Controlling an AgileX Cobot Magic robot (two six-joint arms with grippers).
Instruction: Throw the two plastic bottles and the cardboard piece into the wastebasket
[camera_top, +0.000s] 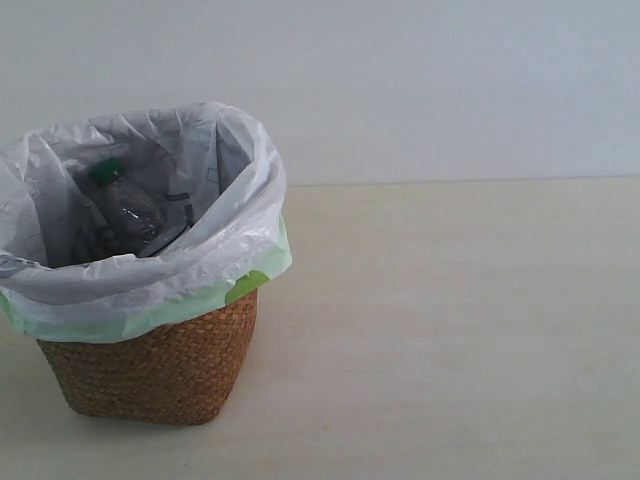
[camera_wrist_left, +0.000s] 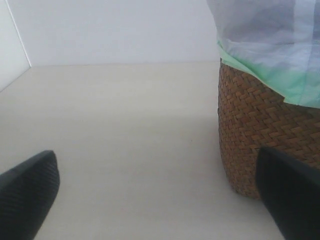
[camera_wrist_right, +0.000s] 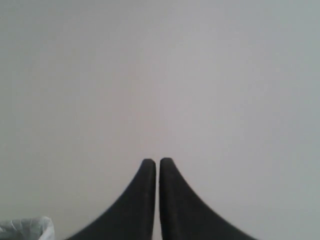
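Your wastebasket (camera_top: 150, 370) stands on the left part of the counter (camera_top: 450, 330), its plastic bag (camera_top: 200, 275) folded over the wicker rim. The green-capped bottle (camera_top: 122, 200) lies inside it, leaning against the far side of the liner. The larger bottle and the cardboard piece show nowhere on the counter in these views. Something grey sits low in the bag beside the small bottle, but you cannot tell what it is. Your left gripper (camera_wrist_left: 155, 155) hangs low next to the basket's woven wall with its fingers (camera_wrist_left: 27, 195) spread wide and nothing between them. Your right gripper (camera_wrist_right: 157, 162) is raised toward the blank wall (camera_wrist_right: 160, 75), its fingers (camera_wrist_right: 142, 200) pressed together and empty, with only a corner of the bag in its view. This looks like the closing step, with the throwing apparently done or nearly so. For the next move, confirm that all three items are in the bag. Then draw both arms clear, and take care that the left fingers do not catch the liner or nudge the basket.
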